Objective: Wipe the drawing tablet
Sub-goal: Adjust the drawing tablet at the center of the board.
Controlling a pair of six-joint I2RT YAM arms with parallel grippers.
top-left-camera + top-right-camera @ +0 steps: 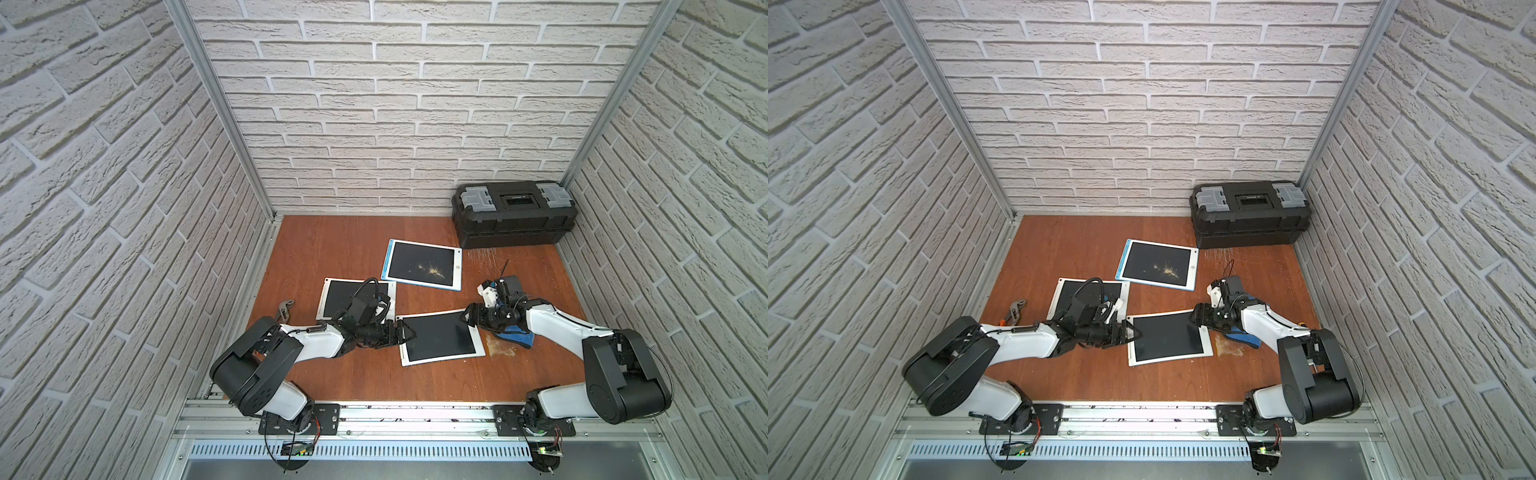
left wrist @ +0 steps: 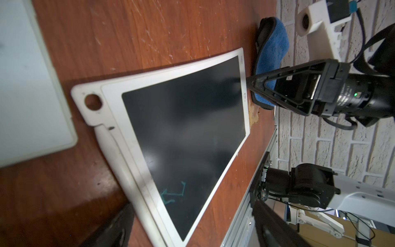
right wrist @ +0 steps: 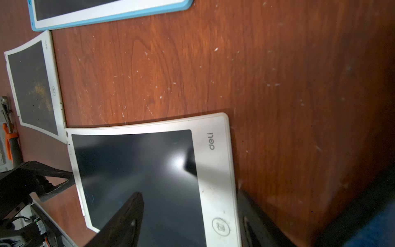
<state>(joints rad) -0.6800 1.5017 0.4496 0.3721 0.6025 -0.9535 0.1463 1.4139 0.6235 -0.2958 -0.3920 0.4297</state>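
Just now the left gripper [image 1: 409, 332] gapes empty at the nearest white drawing tablet's [image 1: 440, 338] 9 o'clock edge, the right gripper [image 1: 466, 318] likewise at 2 o'clock.

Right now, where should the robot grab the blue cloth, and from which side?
Probably its puffy raised middle: the blue cloth humps up off the wooden table beside the near drawing tablet. Come straight down from above with the open right tool, which is closest.
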